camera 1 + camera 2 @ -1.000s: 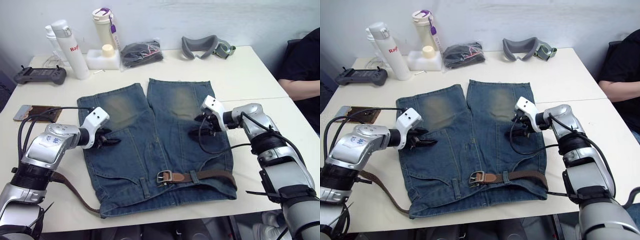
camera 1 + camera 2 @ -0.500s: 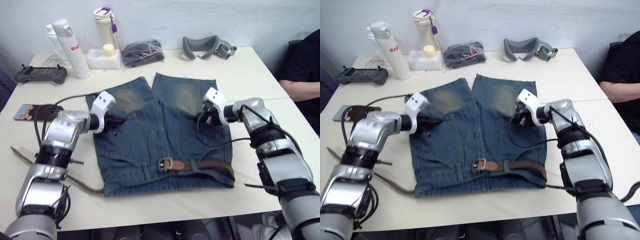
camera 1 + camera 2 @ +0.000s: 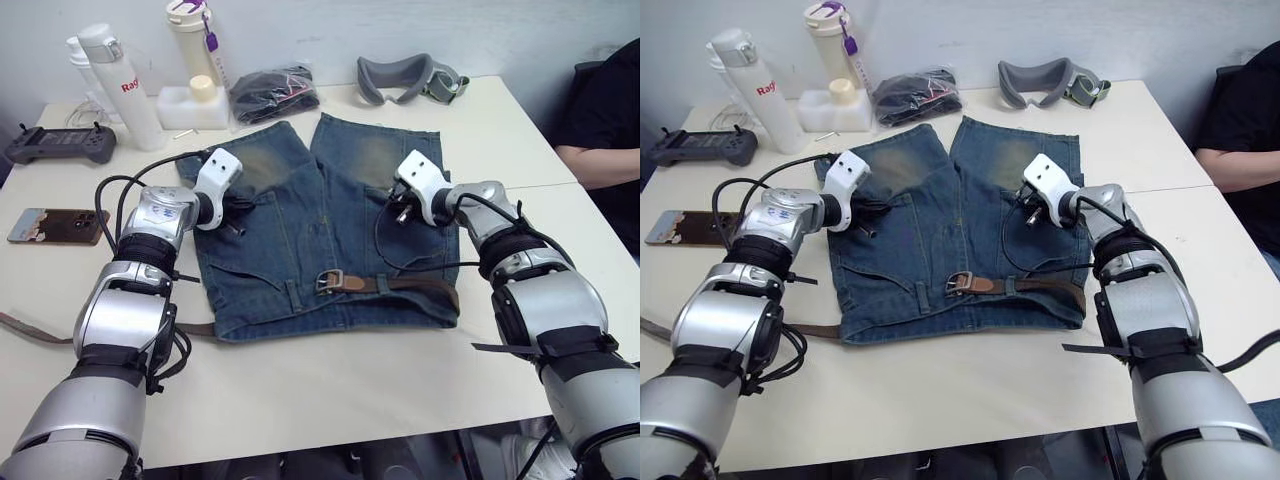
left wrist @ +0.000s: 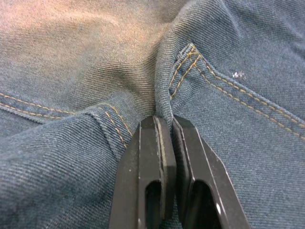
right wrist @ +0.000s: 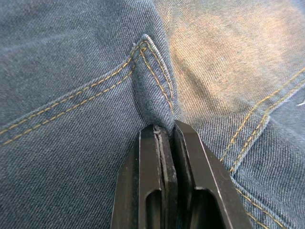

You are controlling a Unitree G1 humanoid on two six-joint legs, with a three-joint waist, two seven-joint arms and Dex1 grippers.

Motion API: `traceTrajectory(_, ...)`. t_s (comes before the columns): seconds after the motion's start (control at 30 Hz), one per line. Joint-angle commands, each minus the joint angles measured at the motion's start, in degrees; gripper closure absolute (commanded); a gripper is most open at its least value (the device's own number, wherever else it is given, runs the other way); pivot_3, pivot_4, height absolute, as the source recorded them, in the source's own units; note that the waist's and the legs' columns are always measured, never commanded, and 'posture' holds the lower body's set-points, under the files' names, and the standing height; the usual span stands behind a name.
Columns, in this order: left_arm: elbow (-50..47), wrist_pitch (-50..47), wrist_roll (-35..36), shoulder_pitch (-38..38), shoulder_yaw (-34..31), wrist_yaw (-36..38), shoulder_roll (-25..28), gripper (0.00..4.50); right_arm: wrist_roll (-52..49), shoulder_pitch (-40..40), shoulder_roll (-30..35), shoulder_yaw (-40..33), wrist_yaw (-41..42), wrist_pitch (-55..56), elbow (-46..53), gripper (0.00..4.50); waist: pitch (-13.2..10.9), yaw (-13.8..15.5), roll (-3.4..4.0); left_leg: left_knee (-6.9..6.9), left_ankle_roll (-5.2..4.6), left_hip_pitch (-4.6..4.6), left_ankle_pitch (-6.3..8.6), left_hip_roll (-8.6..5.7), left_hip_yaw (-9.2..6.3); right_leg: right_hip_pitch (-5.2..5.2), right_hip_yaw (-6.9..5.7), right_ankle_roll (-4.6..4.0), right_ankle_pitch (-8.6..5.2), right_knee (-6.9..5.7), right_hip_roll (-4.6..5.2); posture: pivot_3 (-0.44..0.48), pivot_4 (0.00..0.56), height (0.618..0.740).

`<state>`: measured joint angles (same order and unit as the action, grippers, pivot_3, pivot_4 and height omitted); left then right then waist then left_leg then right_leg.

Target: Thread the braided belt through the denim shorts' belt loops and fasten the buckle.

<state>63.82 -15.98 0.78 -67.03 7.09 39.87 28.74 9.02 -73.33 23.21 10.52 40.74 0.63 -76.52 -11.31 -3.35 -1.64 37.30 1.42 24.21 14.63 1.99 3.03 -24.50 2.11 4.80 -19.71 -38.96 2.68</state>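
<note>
Since a second ago I see the denim shorts point(image 3: 325, 235) have slid toward 12 o'clock across the table point(image 3: 330, 385), and both my arms have reached out with them. My left gripper point(image 4: 164, 125) is pinched tight on a raised fold of denim at the shorts' 9 o'clock side, the two fingers point(image 4: 147, 162) pressed together with just the cloth ridge between them. My right gripper point(image 5: 164, 128) does the same at the 3 o'clock side, closed hard on a stitched fold beside the faded patch.

The braided belt point(image 3: 410, 284) lies along the waistband at the 6 o'clock edge of the shorts, with the buckle point(image 3: 331, 281) near the waist's middle and its brown leather end just beside it. The belt's free length trails out from under the shorts toward 8 o'clock, across the tabletop point(image 3: 30, 327).

Toward 12 o'clock stand a white bottle point(image 3: 112, 72), a black bundle in a bag point(image 3: 272, 92) and a grey headset point(image 3: 405, 76); a phone point(image 3: 55, 224) lies at 9 o'clock.
</note>
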Motion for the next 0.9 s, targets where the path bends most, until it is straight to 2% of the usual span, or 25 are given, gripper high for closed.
traceTrajectory(0.03,-1.5,-0.6,1.2,0.0,-2.4,3.4,0.2,2.87,-1.2,-1.5,1.1,-3.3,1.0,1.1,0.9,2.84,0.0,0.0,0.00,0.00,0.00,0.00,-0.04,-0.01,0.00,0.00,0.00,0.02,0.02,-0.03,0.00,0.000,0.150,0.740)
traceTrajectory(0.1,-4.5,-2.3,1.8,1.0,-3.4,4.6,1.0,2.08,-1.5,-1.7,1.7,-4.3,2.8,1.6,1.4,1.98,0.0,0.0,0.00,-0.01,0.00,-0.02,-0.05,-0.03,0.00,0.00,0.01,0.03,0.02,-0.06,-0.01,0.000,0.150,0.740)
traceTrajectory(0.13,-8.1,-4.8,2.9,2.1,-4.0,6.5,1.7,1.66,-2.1,-2.1,2.3,-5.3,4.1,1.0,1.8,1.51,0.0,0.0,0.00,-0.04,0.00,-0.01,-0.05,-0.03,-0.01,-0.01,0.01,0.03,0.02,-0.06,-0.02,0.000,0.150,0.740)
traceTrajectory(0.17,-12.8,-8.0,4.4,3.4,-4.9,8.1,2.7,1.05,-3.0,-2.5,2.9,-6.3,5.4,0.2,2.3,0.87,0.0,-0.1,0.00,-0.11,0.00,-0.01,-0.05,-0.02,-0.01,-0.01,0.02,0.03,0.02,-0.15,-0.03,0.000,0.150,0.740)
traceTrajectory(0.2,-17.8,-11.0,5.4,5.0,-5.6,9.2,3.8,0.73,-4.0,-2.8,3.4,-7.5,7.0,-0.3,3.1,0.53,0.0,-0.3,0.01,-0.13,0.00,-0.01,-0.05,0.00,0.00,-0.02,0.04,0.03,0.02,-0.22,-0.05,0.000,0.150,0.740)
traceTrajectory(0.23,-23.2,-14.0,6.5,6.9,-6.2,10.2,5.1,0.20,-5.2,-3.0,4.0,-8.7,9.1,-0.8,4.0,0.00,0.0,-0.3,0.02,-0.19,0.01,0.00,-0.05,0.01,0.03,-0.07,0.10,0.03,0.02,-0.21,-0.05,0.000,0.150,0.740)
traceTrajectory(0.33,-40.6,-26.0,12.7,13.3,-9.7,13.1,8.7,0.09,-9.6,-3.0,5.2,-11.8,17.4,-6.8,8.3,0.00,0.0,-0.9,0.03,-0.25,0.01,0.03,-0.04,0.07,0.07,-0.11,0.17,0.02,0.02,-0.18,-0.08,0.000,0.150,0.740)
traceTrajectory(0.43,-58.5,-37.2,20.7,21.4,-13.9,16.4,13.8,0.09,-13.4,2.1,7.6,-11.4,27.6,-14.6,21.6,0.00,0.0,-1.3,0.05,-0.26,0.02,0.03,-0.03,0.12,0.04,-0.10,0.18,0.02,0.02,-0.15,-0.10,0.000,0.150,0.740)
traceTrajectory(0.53,-71.9,-43.3,27.5,31.4,-17.8,19.5,19.0,0.09,-17.2,11.7,10.6,-9.7,33.6,-22.6,41.5,0.00,0.0,-1.4,0.07,-0.24,0.04,0.01,-0.02,0.05,-0.42,0.23,-0.02,0.01,0.01,-0.08,-0.06,0.000,0.150,0.740)
traceTrajectory(0.57,-74.9,-44.7,29.1,34.5,-19.1,20.1,20.3,0.09,-18.0,14.3,11.2,-9.1,34.5,-24.9,46.4,0.00,-0.1,-1.8,0.23,-0.31,0.08,-0.03,-0.09,-0.07,-0.76,0.43,-0.31,0.00,0.01,0.04,-0.05,0.000,0.150,0.740)
traceTrajectory(0.6,-76.9,-45.7,30.4,36.5,-20.2,20.1,21.2,0.09,-18.6,16.0,11.6,-8.8,34.7,-26.8,50.1,0.00,-0.1,-1.8,0.29,-0.61,-0.17,-0.06,-0.21,-0.38,-1.67,1.12,-1.42,-0.02,0.00,0.43,0.21,0.000,0.150,0.740)
traceTrajectory(0.67,-79.9,-47.4,32.0,40.7,-23.3,18.5,22.4,0.09,-19.9,18.2,12.1,-8.4,33.8,-31.8,55.5,0.00,-0.5,-1.4,0.58,-1.36,-0.25,-0.41,-0.94,-1.27,-3.13,1.76,-3.01,-0.13,-0.18,0.68,0.89,0.000,0.150,0.740)
traceTrajectory(0.73,-81.6,-50.4,34.3,43.4,-28.4,16.0,22.1,0.09,-20.5,20.1,12.7,-7.7,33.8,-32.3,60.0,0.00,-0.6,0.1,0.76,-1.20,-0.15,-0.46,-1.09,-1.09,-2.95,1.76,-2.39,-0.19,-0.14,0.75,1.10,0.000,0.150,0.740)
traceTrajectory(0.77,-81.8,-55.1,36.0,43.8,-32.5,14.1,21.4,0.09,-21.2,21.0,13.3,-7.1,35.1,-32.1,62.5,0.00,-0.6,0.7,0.77,-1.28,-0.11,-0.55,-1.15,-1.14,-3.05,1.75,-2.24,-0.23,-0.12,0.68,1.08,0.000,0.150,0.740)
traceTrajectory(0.9,-84.1,-67.4,37.5,45.3,-43.6,6.0,19.5,0.09,-25.4,21.8,14.7,-5.9,39.2,-35.8,68.6,0.00,-0.6,2.0,0.76,-1.30,-0.11,-0.83,-1.08,-1.09,-3.15,2.08,-2.22,-0.31,-0.14,0.78,1.00,0.000,0.150,0.740)
